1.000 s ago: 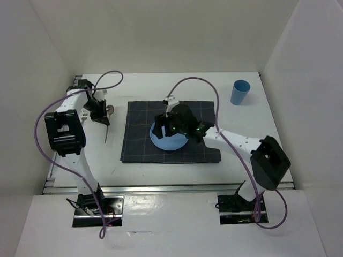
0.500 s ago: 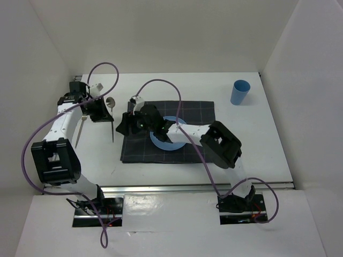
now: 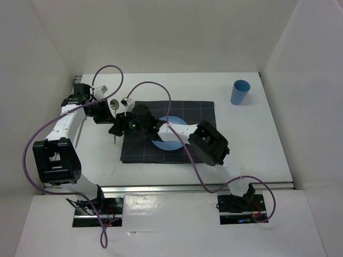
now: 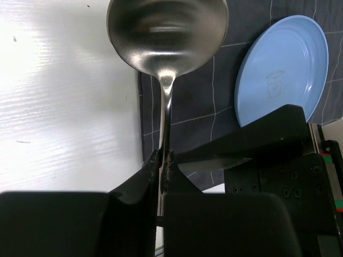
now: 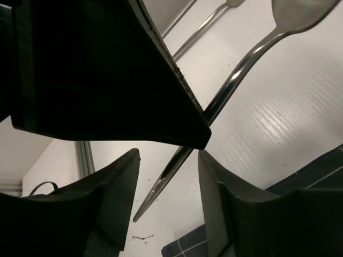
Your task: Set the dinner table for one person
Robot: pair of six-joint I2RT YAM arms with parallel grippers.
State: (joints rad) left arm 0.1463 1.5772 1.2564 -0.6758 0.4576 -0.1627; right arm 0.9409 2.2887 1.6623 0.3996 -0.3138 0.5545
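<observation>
My left gripper (image 4: 163,160) is shut on the handle of a steel spoon (image 4: 166,32), whose bowl points away toward the mat. In the top view this left gripper (image 3: 103,111) holds the spoon (image 3: 113,104) above the dinner table (image 3: 252,139), just left of the dark checked mat (image 3: 198,115). The right gripper (image 5: 166,198) is open, and the spoon handle (image 5: 171,171) passes between its fingers without touching them. From above, the right gripper (image 3: 117,130) sits right beside the left one. A blue plate (image 3: 174,122) lies on the mat, partly hidden by the right arm.
A blue cup (image 3: 240,92) stands at the back right of the table. One more utensil lies on the white top beyond the spoon. White walls close in the table on three sides.
The right arm swung left from over the plate to the spoon handle, and its jaws narrowed. The left gripper rose with the spoon and turned a little.
</observation>
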